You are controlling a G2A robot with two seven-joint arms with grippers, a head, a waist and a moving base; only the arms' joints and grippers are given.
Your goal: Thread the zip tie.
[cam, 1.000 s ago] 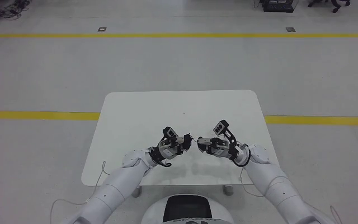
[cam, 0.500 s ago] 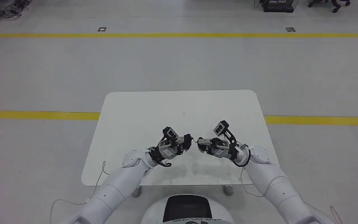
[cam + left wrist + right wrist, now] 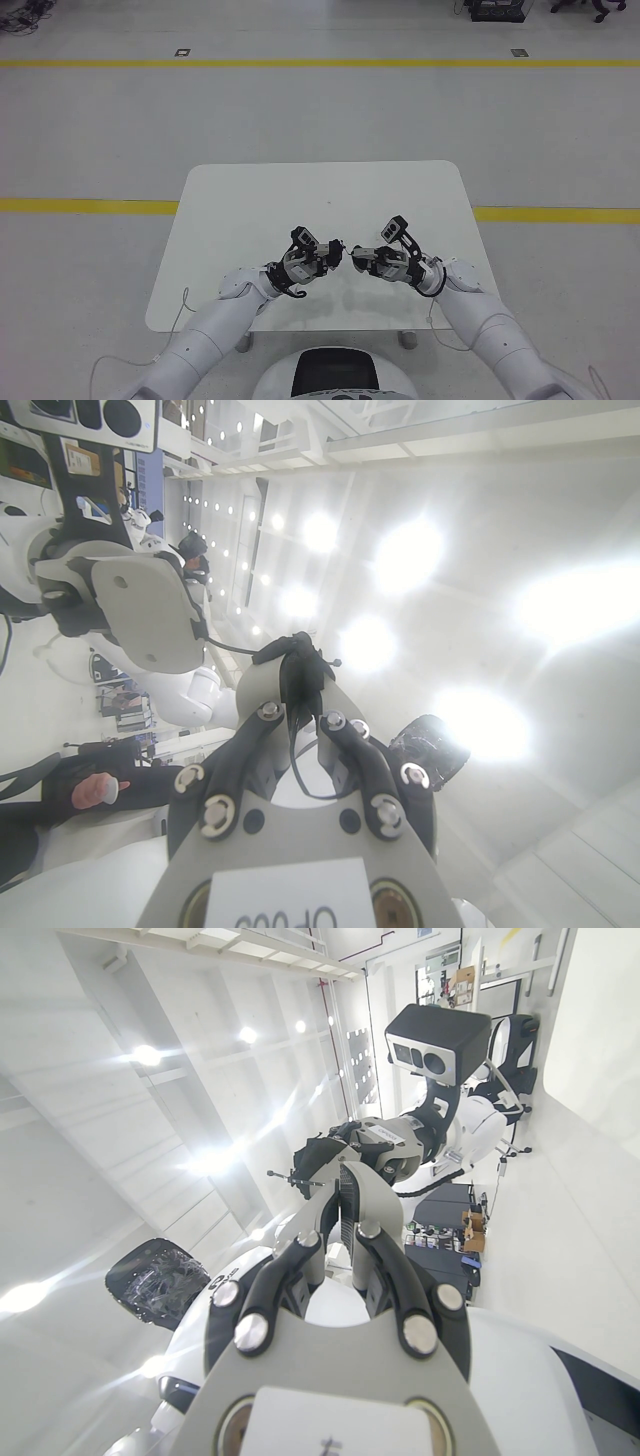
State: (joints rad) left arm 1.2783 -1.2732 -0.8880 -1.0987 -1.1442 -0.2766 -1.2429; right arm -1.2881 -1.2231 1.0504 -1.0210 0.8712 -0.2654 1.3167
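**Zip tie gripped at both ends, threading not confirmed**

The zip tie (image 3: 296,1180) is off the table, a thin black strap held in the air between the two grippers. In the right wrist view a short straight length of it sticks out sideways from the right gripper (image 3: 340,1189) and ends in a small knob. The right jaws are pressed together at the tips, clenched on the strap. The left gripper (image 3: 301,672) faces it with the tips nearly meeting. Its jaws are likewise closed on the zip tie. In the left wrist view a slack bow of strap curves back between them toward the palm, and a short stub pokes out beside the tips.

Both grippers hang above the near half of the table (image 3: 250,200), roughly midway across it.

As a judgement, the pickup is done and the two ends have been brought together, with the strap bent round on itself. Whether the tail has entered the head cannot be told, because the meeting point sits behind the grippers' dark tips. No drawn-tight loop shows. The tail probably has yet to be fed through, or at least pulled home.
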